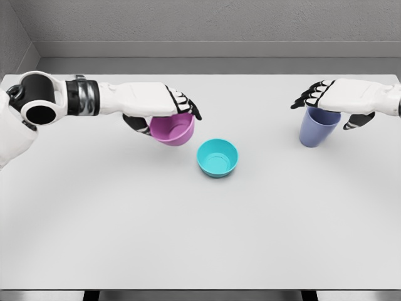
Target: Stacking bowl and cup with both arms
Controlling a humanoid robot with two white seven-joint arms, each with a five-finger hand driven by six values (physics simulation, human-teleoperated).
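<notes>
My left hand [164, 115] grips a pink bowl [174, 130] from above, thumb on its near side and fingers over the rim; the bowl looks slightly tilted and lifted, just left of a teal bowl [217, 157] that sits upright on the white table [200, 232] near the middle. On the right, my right hand [332, 106] is open over the top of a blue-purple cup [317, 128], which stands upright or hangs just above the table. The far part of the cup's rim is hidden under the palm.
A grey wall runs along the table's far edge. The table's front edge shows at the bottom of the view. Nothing else stands on the table.
</notes>
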